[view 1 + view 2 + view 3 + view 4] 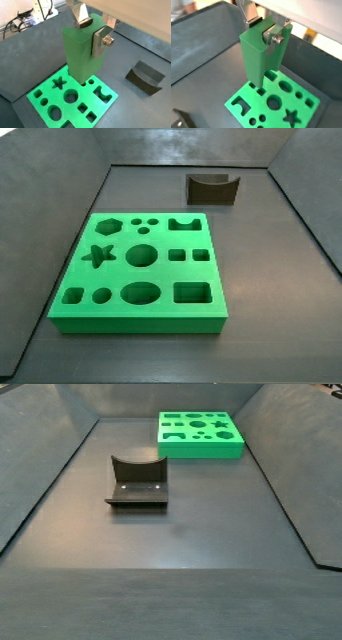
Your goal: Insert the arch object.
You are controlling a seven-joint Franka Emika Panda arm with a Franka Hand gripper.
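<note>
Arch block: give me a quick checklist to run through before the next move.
1. Arch block free on the floor, apart from the board: not ok; it is held between the tool's fingers.
2. Arch hole in the board unblocked: ok.
3. Tool empty for a pick: not ok; the green arch block sits between its fingers.
4. Tool above the board: ok; in both wrist views it hangs over the board, with the block between its fingers.
5. Tool's hold on the arch block firm: cannot tell.
</note>
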